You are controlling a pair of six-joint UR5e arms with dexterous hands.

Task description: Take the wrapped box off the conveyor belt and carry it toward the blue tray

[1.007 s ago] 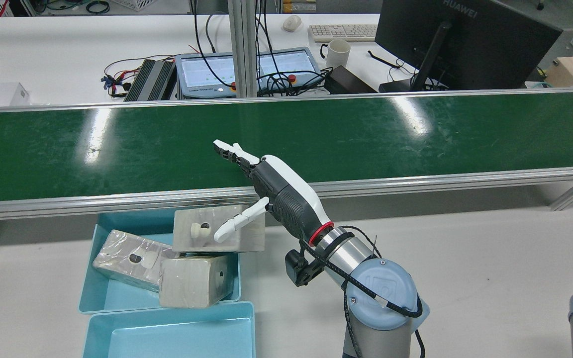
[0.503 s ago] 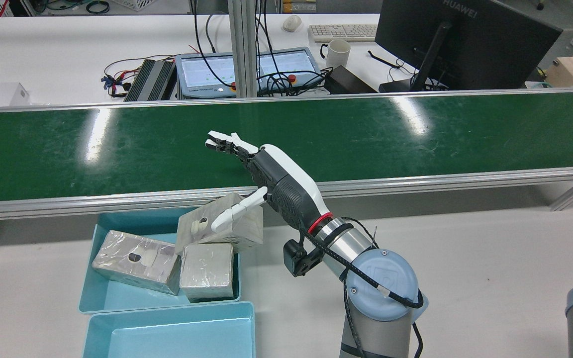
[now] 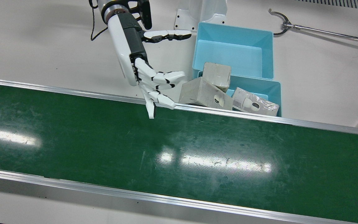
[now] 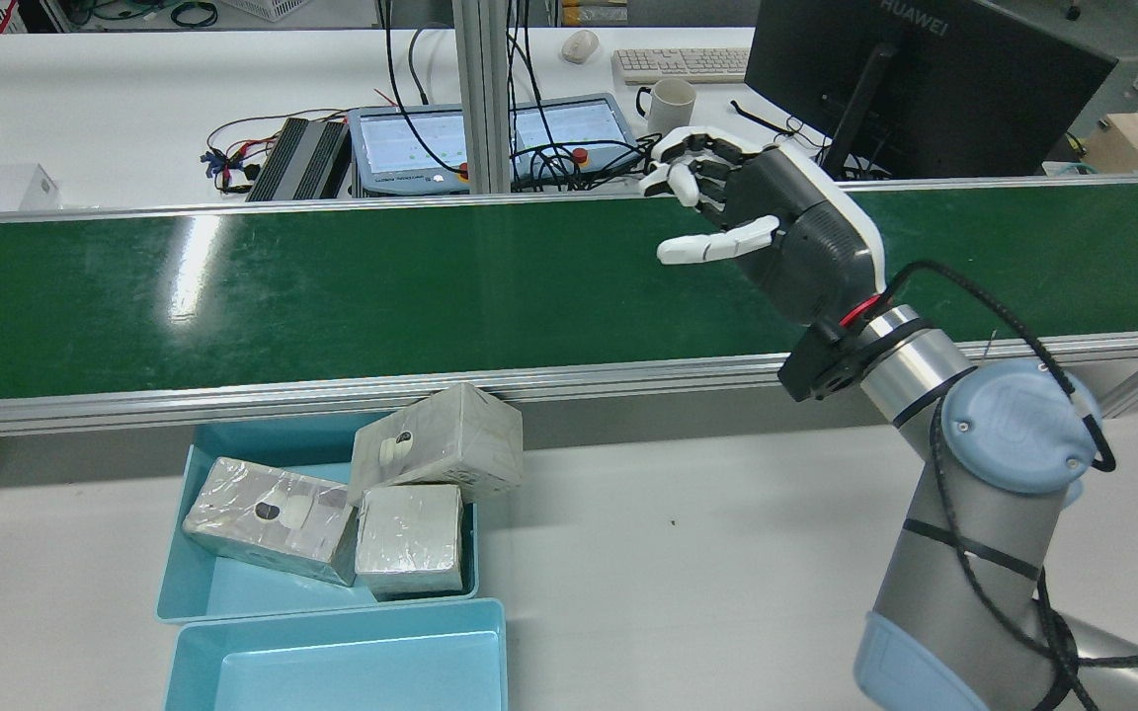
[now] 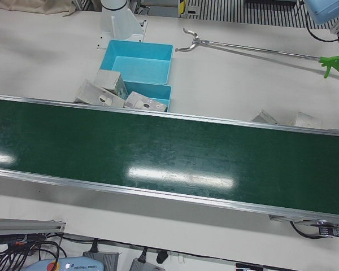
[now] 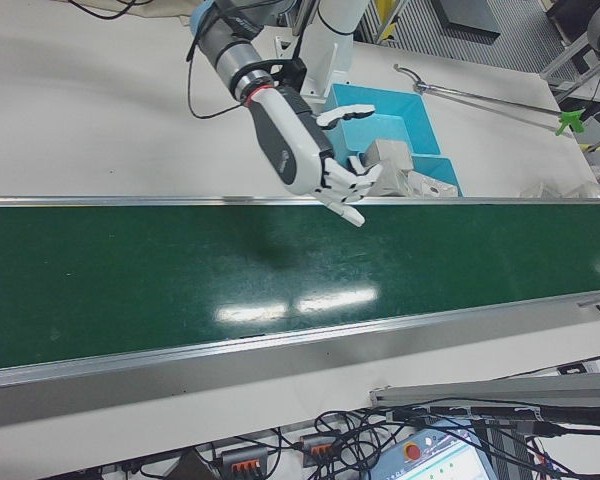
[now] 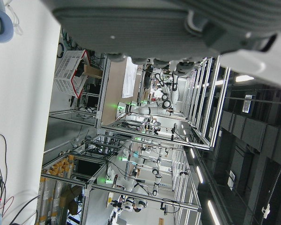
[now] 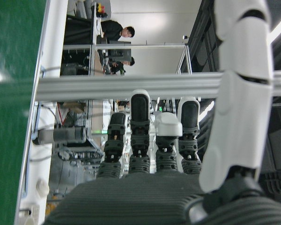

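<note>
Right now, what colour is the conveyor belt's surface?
Dark green, glossy with white light reflections, on the long conveyor belt; the front view shows it best.

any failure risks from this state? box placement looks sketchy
1. The top wrapped box sits tilted, leaning on the conveyor rail and overhanging the blue tray rim; it could slide out.
2. The tray holds three boxes, so the next drop may topple the pile.
3. The right hand is open and empty.

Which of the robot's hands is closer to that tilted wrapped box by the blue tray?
Right, seemingly. The right hand is open above the conveyor belt, well away from the tilted wrapped box. The left hand appears only in its own camera, no box in sight.
</note>
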